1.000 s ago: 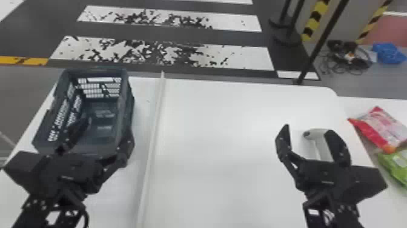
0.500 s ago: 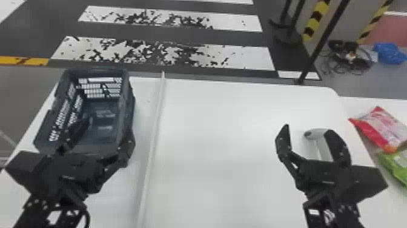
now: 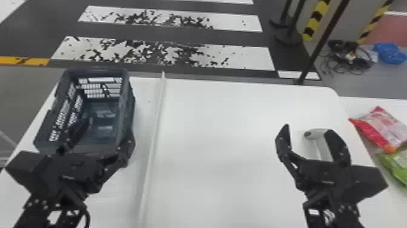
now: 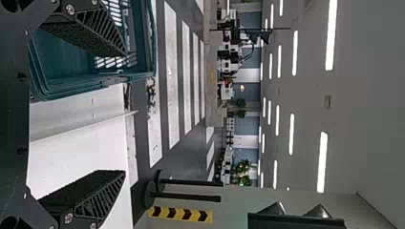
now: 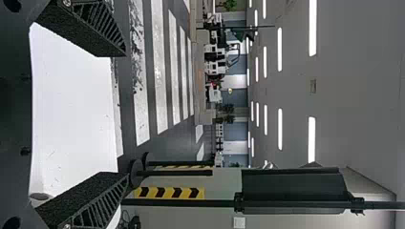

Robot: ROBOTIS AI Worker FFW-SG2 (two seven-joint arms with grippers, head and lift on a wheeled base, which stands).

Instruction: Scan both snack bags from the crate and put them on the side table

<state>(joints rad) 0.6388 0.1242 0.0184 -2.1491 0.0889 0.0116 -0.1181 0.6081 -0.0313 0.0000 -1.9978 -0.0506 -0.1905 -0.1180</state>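
Scanner (image 3: 316, 134), partly hidden; green bag (image 3: 397, 165), cut off

Probably a large indoor test hall: crosswalk stripes (image 3: 248, 57), long ceiling lights (image 4: 331, 36).

Bright overhead strips, slight blur

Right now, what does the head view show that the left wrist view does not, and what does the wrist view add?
Head view only: the red snack bag, the green snack bag and the scanner.

Left wrist view only: ceiling lights and plants in the room beyond.

Both: the crate, the open left gripper, the thin strip along the table and white floor stripes.
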